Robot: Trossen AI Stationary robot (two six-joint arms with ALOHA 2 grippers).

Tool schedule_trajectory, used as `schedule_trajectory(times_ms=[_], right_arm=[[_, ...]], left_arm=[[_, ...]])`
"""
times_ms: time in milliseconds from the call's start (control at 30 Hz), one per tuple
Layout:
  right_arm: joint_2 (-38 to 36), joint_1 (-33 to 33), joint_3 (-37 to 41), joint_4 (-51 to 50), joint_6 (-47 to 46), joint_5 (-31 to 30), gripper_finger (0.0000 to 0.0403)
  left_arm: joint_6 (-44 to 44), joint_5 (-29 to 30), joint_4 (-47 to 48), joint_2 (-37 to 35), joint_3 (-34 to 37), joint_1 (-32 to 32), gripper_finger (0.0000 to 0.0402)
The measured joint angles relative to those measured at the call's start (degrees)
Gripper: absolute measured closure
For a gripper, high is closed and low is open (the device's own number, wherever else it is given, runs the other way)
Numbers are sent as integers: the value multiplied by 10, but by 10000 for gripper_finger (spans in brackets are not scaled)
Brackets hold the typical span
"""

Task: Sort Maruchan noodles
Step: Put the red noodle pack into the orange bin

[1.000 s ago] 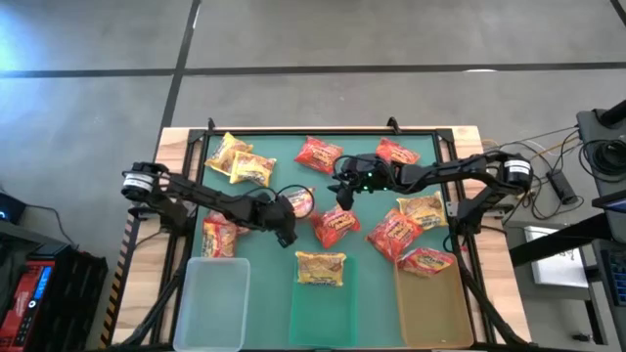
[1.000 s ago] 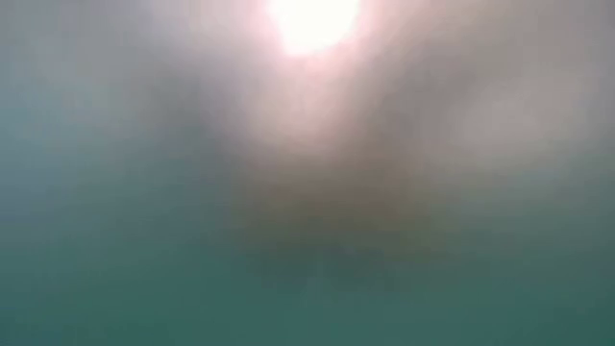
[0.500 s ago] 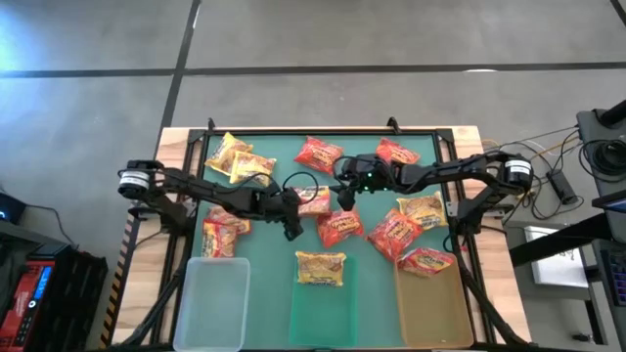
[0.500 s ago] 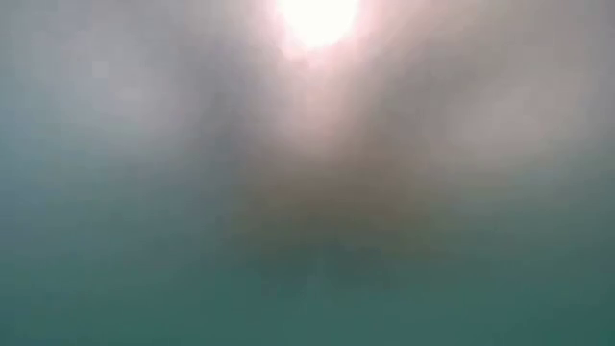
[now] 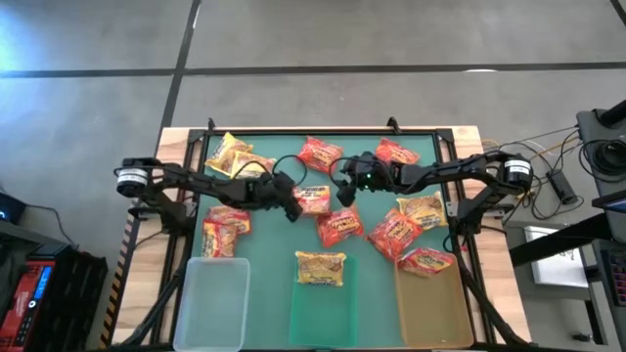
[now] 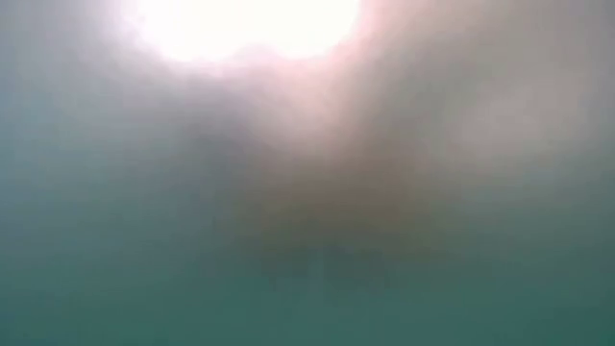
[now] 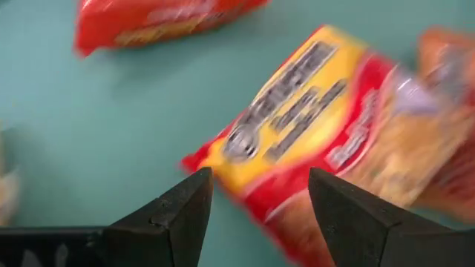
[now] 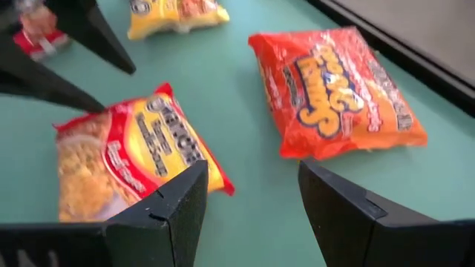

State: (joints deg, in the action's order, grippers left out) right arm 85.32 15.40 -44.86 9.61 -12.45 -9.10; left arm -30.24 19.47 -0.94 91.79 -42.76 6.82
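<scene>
Several Maruchan packets lie flat and scattered on the green mat: yellow ones (image 5: pixel 235 156), red-orange ones (image 5: pixel 318 154), and a red one with a pale label (image 5: pixel 313 200) in the middle. My left gripper (image 5: pixel 291 207) is open. It sits low beside that middle packet (image 7: pixel 319 133), whose corner points at the gap between the fingers (image 7: pixel 260 193). My right gripper (image 5: pixel 342 194) is open too and hovers just right of the same packet (image 8: pixel 133 163), near a red-orange packet (image 8: pixel 334 89). The low view shows only blur. My left gripper has one fingertip (image 8: pixel 93 106) at the edge of the middle packet (image 8: pixel 104 122). It comes down at a slant from the table's left. I cannot tell whether it touches. The packet lies flat on the mat.
Three shallow trays sit along the near edge: clear (image 5: pixel 213 298), green (image 5: pixel 323 313) and amber (image 5: pixel 430 313). A yellow packet (image 5: pixel 321 267) lies at the green tray's far end and a red one (image 5: pixel 425 261) at the amber tray's. More packets (image 5: pixel 396 235) crowd the right half.
My left gripper has swung toward the table's far edge and slightly right, ending beside the middle packet. That packet now lies a little farther right than a second ago. The packet near the clear tray is uncovered. My right gripper has stayed put.
</scene>
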Motion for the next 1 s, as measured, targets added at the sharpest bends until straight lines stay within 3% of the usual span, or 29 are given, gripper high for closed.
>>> schedule_trajectory(times_ms=[100,200,333,467,600,833,1000], right_arm=[[0,0,0,-23,3,0,202],[0,0,0,-42,4,0,202],[0,0,0,-55,7,0,202],[0,0,0,-55,22,0,202],[0,0,0,-51,35,0,202],[0,0,-4,-42,17,0,202],[1,0,-4,-42,4,1,202]], left_arm=[[23,-41,-153,0,36,13,193],[48,-120,-304,-1,74,22,193],[42,-177,-377,-4,89,23,193],[43,-209,-351,-3,67,23,193],[50,-265,-260,-3,21,28,193],[97,-258,-139,-9,3,27,193],[94,-190,-134,-22,37,27,193]])
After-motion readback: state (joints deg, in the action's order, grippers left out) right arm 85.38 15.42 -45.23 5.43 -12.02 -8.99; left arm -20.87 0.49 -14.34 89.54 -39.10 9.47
